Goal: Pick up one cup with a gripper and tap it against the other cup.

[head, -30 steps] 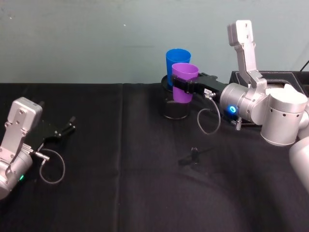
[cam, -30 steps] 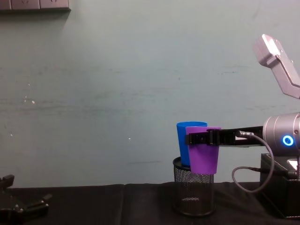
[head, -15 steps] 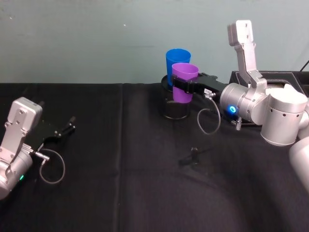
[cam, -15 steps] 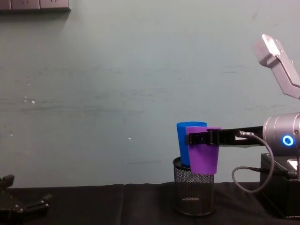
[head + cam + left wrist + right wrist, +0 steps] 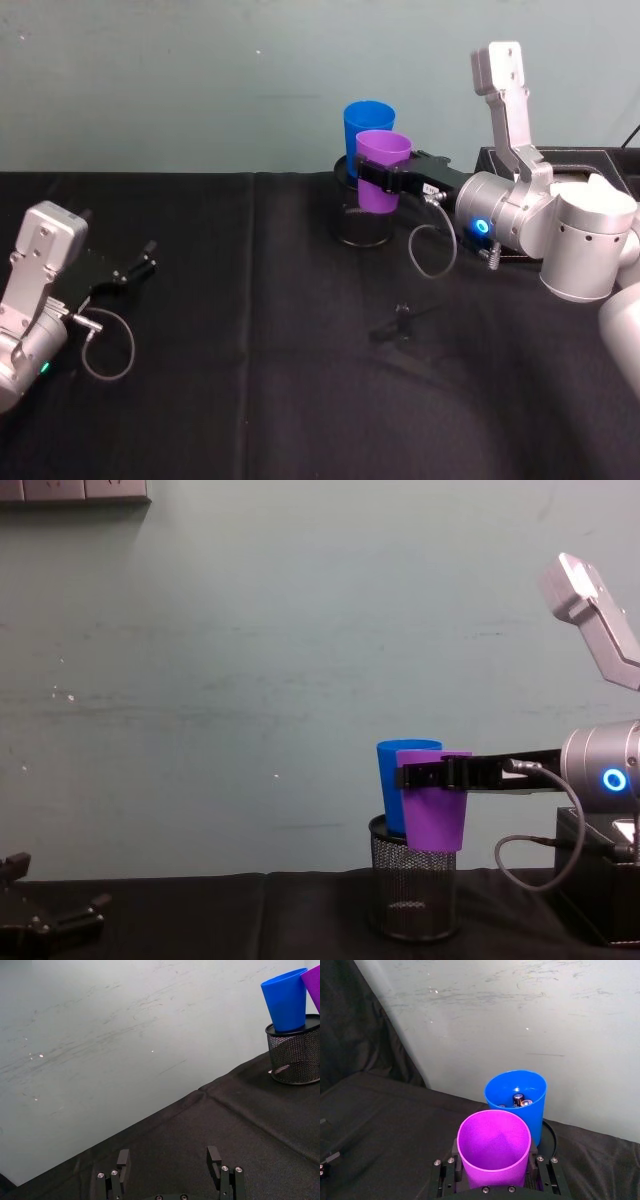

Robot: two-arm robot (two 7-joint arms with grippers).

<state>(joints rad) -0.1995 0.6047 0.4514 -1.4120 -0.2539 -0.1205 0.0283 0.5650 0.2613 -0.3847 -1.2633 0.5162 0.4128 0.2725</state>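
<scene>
so the right gripper (image 5: 378,182) has its jaws clamped round the purple tumbler (image 5: 384,152), held in the air right beside the blue tumbler (image 5: 364,124) sitting in the mesh pen holder (image 5: 360,226), while the left gripper (image 5: 145,258) hovers over the counter (image 5: 250,380), jaws spread wide and empty.

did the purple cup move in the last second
No. In the chest view the purple cup, in the right gripper, sits at the same spot over the mesh holder, beside the blue cup. The left gripper is parked.
</scene>
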